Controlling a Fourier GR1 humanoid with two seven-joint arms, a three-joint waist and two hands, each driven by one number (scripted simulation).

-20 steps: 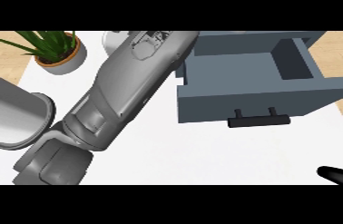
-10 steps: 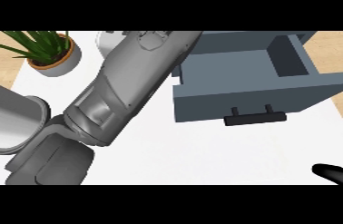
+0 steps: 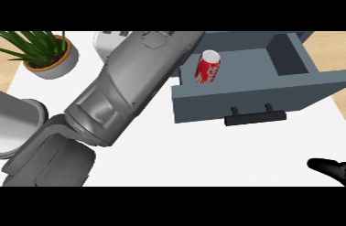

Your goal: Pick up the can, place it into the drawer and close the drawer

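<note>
The red can (image 3: 208, 67) lies inside the open grey drawer (image 3: 324, 85), near its left side, with nothing touching it. The drawer is pulled out toward me, and its black handle (image 3: 255, 115) sits on the front panel. My left forearm (image 3: 128, 92) runs from the lower left up to the drawer's left rear corner. Its hand is cut off by the view's top edge. Only part of my black right hand (image 3: 328, 168) shows, at the lower right corner and well short of the drawer.
A potted plant (image 3: 45, 56) stands at the back left. A grey round container (image 3: 15, 124) sits at the left edge, and a white object (image 3: 108, 42) shows behind the forearm. White counter (image 3: 202, 152) stretches in front of the drawer.
The can, hidden in both earlier frames, now lies in the drawer. The left forearm has barely shifted, and the right hand has crept slightly further into view.
</note>
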